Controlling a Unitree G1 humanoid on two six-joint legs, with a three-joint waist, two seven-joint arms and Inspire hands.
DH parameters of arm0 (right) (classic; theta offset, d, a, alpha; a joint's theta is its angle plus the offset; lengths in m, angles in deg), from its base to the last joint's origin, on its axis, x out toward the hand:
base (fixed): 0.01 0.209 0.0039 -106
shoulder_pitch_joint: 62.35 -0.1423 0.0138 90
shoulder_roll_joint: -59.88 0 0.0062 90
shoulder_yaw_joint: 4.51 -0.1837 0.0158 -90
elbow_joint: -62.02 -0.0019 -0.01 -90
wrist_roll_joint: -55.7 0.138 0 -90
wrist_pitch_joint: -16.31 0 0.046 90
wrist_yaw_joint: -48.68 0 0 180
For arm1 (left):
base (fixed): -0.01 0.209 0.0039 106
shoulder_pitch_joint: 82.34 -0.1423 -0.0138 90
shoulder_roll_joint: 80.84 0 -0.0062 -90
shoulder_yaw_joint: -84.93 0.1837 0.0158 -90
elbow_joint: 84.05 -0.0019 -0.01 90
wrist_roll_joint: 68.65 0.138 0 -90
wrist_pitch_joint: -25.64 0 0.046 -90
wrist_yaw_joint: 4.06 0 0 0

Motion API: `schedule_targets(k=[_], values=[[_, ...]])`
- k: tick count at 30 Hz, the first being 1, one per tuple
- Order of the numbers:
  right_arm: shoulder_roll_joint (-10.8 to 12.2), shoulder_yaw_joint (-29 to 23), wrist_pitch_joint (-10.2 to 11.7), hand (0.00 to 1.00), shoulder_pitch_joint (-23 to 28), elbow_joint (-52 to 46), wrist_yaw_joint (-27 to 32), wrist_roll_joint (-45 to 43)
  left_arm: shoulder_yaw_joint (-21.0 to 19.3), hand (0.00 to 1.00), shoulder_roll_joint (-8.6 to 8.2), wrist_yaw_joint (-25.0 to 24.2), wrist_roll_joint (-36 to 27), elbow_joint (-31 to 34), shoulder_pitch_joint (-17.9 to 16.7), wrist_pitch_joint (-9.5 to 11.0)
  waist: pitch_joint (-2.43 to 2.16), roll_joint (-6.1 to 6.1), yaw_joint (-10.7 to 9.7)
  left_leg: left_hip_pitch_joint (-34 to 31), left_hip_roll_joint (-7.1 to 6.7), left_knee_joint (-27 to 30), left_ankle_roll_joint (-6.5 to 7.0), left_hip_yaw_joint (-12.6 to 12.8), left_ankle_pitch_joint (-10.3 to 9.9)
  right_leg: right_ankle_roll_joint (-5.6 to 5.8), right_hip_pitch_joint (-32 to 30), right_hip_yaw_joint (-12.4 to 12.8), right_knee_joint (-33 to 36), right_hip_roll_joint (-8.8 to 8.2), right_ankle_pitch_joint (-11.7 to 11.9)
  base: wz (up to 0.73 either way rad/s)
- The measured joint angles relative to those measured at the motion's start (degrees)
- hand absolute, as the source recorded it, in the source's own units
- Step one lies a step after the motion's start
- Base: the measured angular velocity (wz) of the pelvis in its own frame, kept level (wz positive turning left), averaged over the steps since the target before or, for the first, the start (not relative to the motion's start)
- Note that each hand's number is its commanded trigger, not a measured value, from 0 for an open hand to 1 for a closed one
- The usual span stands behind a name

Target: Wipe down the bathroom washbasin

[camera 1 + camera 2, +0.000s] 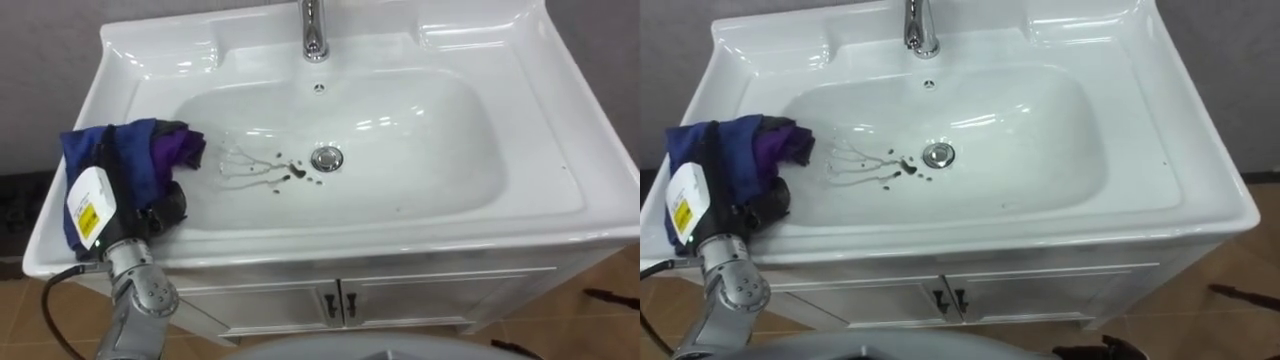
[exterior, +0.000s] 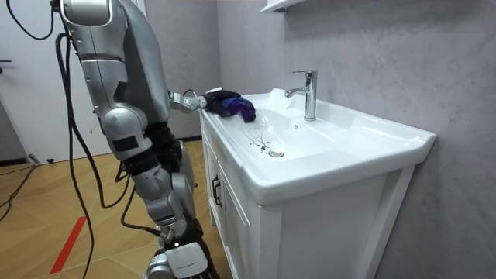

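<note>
White ceramic basin: dark smears by metal drain, right of your left hand, unwiped. Blue-purple cloth lies under hand; grip can't tell. Wiping looks barely started.

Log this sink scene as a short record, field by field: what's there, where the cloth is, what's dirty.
basin: white vanity basin, robot standing at its front
cloth: blue and purple, bunched under the left hand at the basin's left rim
dirt: dark stains just left of the drain
tap: chrome, behind the drain
right hand: hangs low at the robot's side
progress: cloth not yet on the stains
</note>
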Motion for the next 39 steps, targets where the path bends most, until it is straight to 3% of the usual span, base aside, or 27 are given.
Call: schedule_targets(k=[11,28,32,37,39], values=[[-0.2,-0.1,0.0,0.0,0.5,0.0,0.1,0.0,-3.1,1.0,1.28,0.9,-0.1,-0.6,0.1,0.1,-0.1,0.18,0.0,0.5,0.0,-0.2,0.0,0.1,0.0,0.01,0.4,0.0,0.0,0.0,0.0,0.0],[-0.2,0.0,0.0,0.0,0.4,0.0,0.0,-0.1,-4.0,1.0,1.1,0.9,-0.4,-0.8,0.1,0.1,-0.09,0.16,0.1,0.6,-0.04,-0.1,0.0,0.2,0.0,0.07,0.4,0.0,-0.2,-0.06,-0.1,0.0],[-0.2,0.1,0.0,0.0,0.4,0.0,0.0,-0.1,-4.1,1.0,0.5,0.8,-0.3,-0.9,0.9,0.1,-0.04,0.04,0.9,0.5,-0.04,0.1,0.0,0.2,0.0,0.07,0.3,0.1,-0.3,-0.05,-0.1,0.0],[-0.3,2.5,0.0,0.0,-0.3,-0.1,0.4,-0.2,-3.8,1.0,0.48,0.7,-1.0,0.0,1.4,-0.1,0.04,-0.29,1.1,-0.1,-0.1,0.4,0.01,0.0,0.0,0.09,-0.1,-0.2,-0.2,-0.15,-0.2,0.01],[-0.1,3.9,0.1,0.0,-1.1,-0.1,0.4,-0.3,-3.5,1.0,0.48,0.4,-1.3,1.2,1.7,-0.5,0.29,-0.83,1.1,-0.8,-0.17,0.8,0.02,-0.5,0.0,0.12,-0.3,-0.7,-0.3,-0.18,-0.2,0.11]])
